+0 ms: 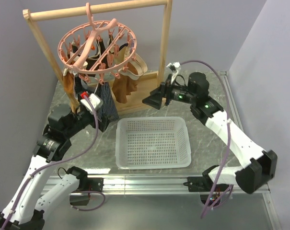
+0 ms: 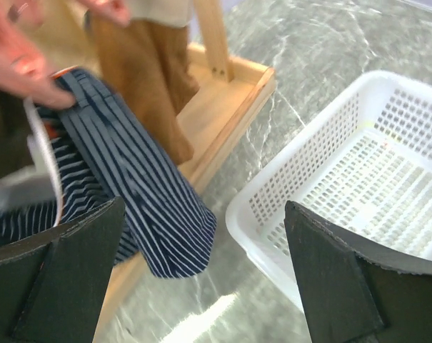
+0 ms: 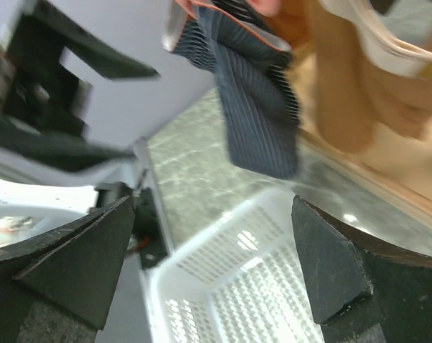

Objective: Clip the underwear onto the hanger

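I am holding my left tool (image 2: 205, 243) wide open and empty, just beside the striped navy underwear (image 2: 137, 186), which is hanging under the pink hanger (image 1: 97, 45) on the wooden rack (image 1: 97, 10). My right tool (image 3: 212, 250) is hovering open and empty too, near the far rim of the white basket (image 3: 223, 286), facing the underwear.

- Underwear (image 1: 108, 104), top view: the upper edge is hanging just below the hanger (image 1: 97, 45) ring, and the clip gripping it is showing too small to tell.
- Left wrist view: the hanger's clips are blurring into pink smears at the upper left, and the basket (image 2: 287, 153) is running off the right edge.
- Right wrist view: the underwear's top is running off the upper edge, and the left arm (image 3: 51, 93) is blurring at the left.
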